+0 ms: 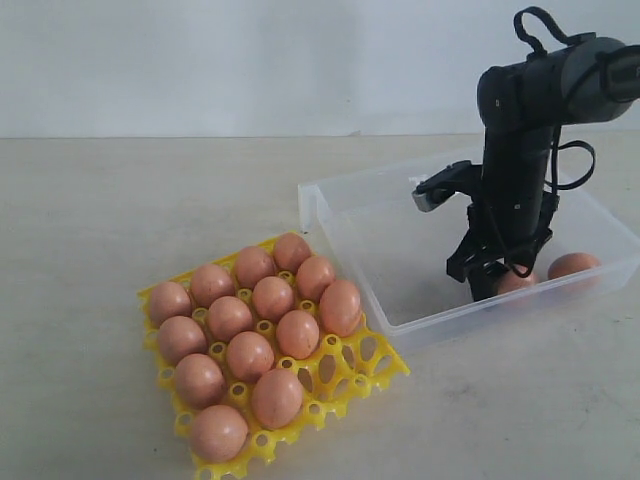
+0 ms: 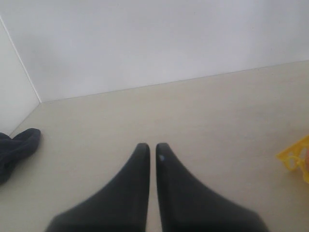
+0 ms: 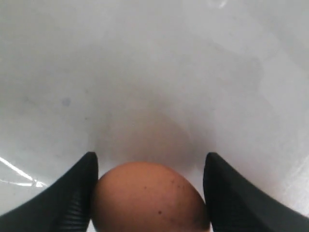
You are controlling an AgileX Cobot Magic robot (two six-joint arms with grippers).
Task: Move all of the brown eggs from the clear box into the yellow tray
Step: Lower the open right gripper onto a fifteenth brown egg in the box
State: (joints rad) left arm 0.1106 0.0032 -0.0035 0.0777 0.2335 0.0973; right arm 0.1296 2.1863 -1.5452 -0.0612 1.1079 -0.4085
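Inside clear box [image 1: 398, 252], right arm [image 1: 515, 180] upright.

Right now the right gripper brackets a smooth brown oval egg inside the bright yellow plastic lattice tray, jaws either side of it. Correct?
Wrong on the place. The right gripper does bracket a brown egg, jaws either side of it, but inside the shallow clear plastic box, not the yellow tray. The exterior view shows it.

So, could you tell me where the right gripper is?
In the exterior view, on the right, the right gripper is inside the clear box, its jaws either side of a brown egg near the front wall.
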